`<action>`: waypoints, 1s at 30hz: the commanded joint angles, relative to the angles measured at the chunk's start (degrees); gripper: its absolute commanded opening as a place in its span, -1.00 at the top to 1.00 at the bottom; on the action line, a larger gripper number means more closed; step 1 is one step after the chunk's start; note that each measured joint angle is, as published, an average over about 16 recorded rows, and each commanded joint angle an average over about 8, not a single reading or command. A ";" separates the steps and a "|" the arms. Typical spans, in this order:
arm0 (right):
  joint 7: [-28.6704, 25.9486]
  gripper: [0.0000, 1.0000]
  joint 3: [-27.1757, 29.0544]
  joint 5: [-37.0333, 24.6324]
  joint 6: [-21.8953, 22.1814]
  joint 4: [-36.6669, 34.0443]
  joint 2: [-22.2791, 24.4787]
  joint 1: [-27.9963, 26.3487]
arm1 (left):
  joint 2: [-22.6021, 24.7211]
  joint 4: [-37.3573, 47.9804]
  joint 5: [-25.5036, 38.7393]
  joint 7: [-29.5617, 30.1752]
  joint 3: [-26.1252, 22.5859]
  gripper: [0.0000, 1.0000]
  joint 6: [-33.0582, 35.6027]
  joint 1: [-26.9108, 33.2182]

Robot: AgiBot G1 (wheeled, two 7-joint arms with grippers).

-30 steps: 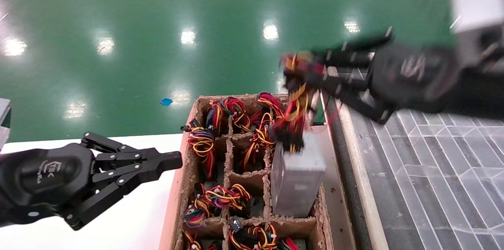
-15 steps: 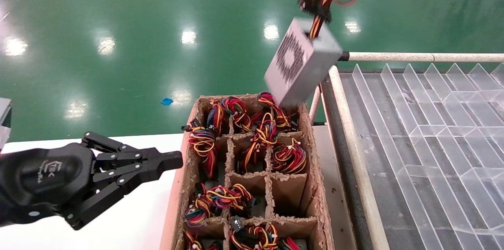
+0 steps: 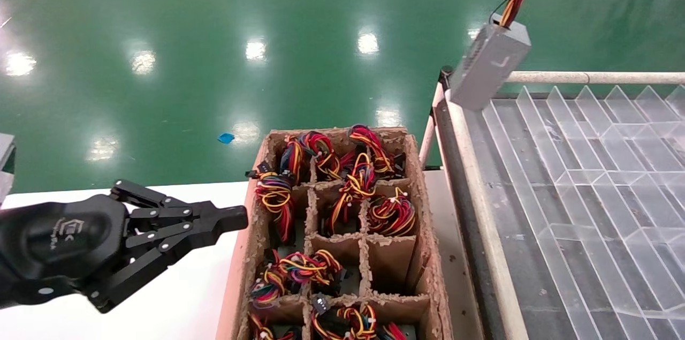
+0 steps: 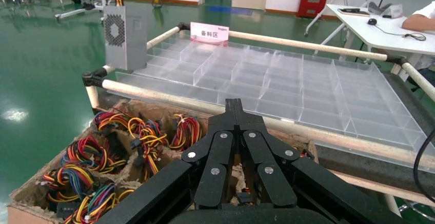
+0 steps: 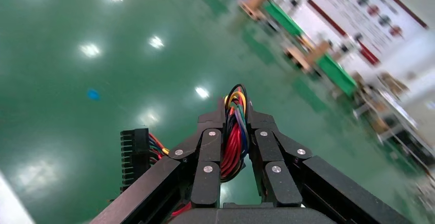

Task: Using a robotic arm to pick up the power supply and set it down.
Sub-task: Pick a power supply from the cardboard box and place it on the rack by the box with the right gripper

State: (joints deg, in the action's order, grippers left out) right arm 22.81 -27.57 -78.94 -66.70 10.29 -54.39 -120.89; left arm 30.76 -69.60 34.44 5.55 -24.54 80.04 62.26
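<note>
One wire bundle [image 5: 233, 137] is all my right gripper [image 5: 235, 124] clamps; the power supply [image 3: 489, 67] dangles over the clear tray's [image 3: 578, 179] far-left corner, as I swiftly carry it sideways. Left gripper [image 3: 235, 218] is parked, pinched together.

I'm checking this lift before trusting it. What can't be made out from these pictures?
- Right gripper: cut off by the head view's top edge; only the wrist view shows it shut on the wire bundle.
- Power supply: absent from the right wrist view, hanging below the fingers.
- Cardboard crate: nearest cells cut off by the head view's bottom edge.
</note>
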 commanded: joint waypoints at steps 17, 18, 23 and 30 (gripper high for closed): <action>4.07 1.00 -0.86 -2.01 15.28 -9.37 -5.78 1.99 | 0.00 0.00 0.00 0.00 0.00 1.00 0.00 0.00; 4.17 1.00 -0.85 -2.00 15.76 -9.50 -6.01 2.12 | 0.00 0.00 0.00 0.00 0.00 1.00 0.00 0.00; 4.59 1.00 -0.86 -2.02 18.21 -9.87 -7.07 2.50 | 0.00 0.00 0.00 0.00 0.00 1.00 0.00 0.00; 4.91 1.00 -1.19 -2.52 21.78 -10.21 -8.86 2.88 | 0.00 0.00 0.00 0.00 0.00 1.00 0.00 0.00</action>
State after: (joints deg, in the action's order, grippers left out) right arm 27.60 -28.70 -81.35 -45.26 0.11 -63.14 -118.04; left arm 30.76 -69.60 34.44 5.55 -24.54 80.04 62.26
